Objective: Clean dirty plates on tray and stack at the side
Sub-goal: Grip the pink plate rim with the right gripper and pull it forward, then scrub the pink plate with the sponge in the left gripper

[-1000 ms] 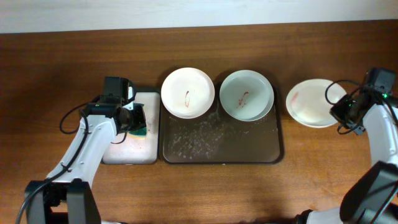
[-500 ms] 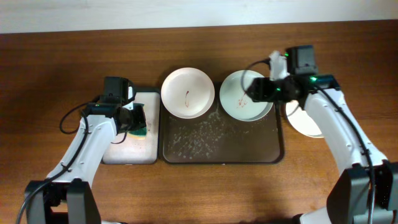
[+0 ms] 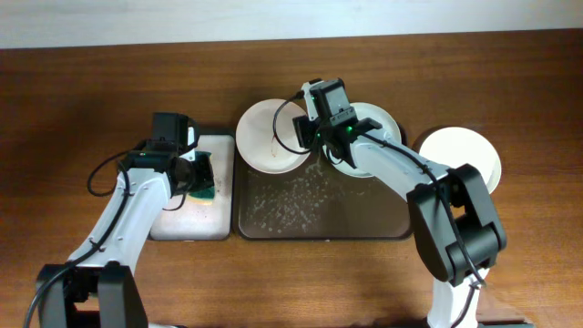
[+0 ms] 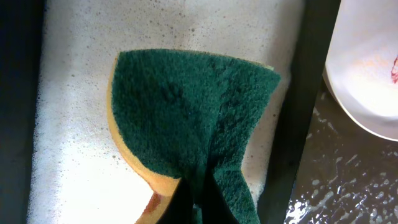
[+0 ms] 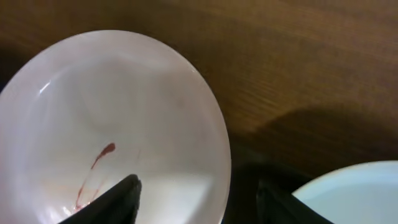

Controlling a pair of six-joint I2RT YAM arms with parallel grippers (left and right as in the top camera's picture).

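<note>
right wrist view: the right pincer [image 5: 198, 191] is spread wide. one finger is over the inside of the left plate [image 5: 112, 118] and the other is outside it, with the rim between them, not yet nipped. overhead, that plate [image 3: 264, 137] sits at the far left corner of the brown tray [image 3: 319, 214], mid-counter near the far edge. the middle plate [image 3: 381, 125] is beside it, partly under the arm. a third plate [image 3: 460, 157] lies off the tray toward the right edge of the counter.

the left pincer [image 4: 194, 196] is pinching a green sponge [image 4: 186, 112] over the soapy white tray [image 4: 68, 124].

the plate looks stiff, light, glazed and probably wet, so slippery and breakable. it is best taken at the rim, with the fingers well over the lip, and lifted gently.
</note>
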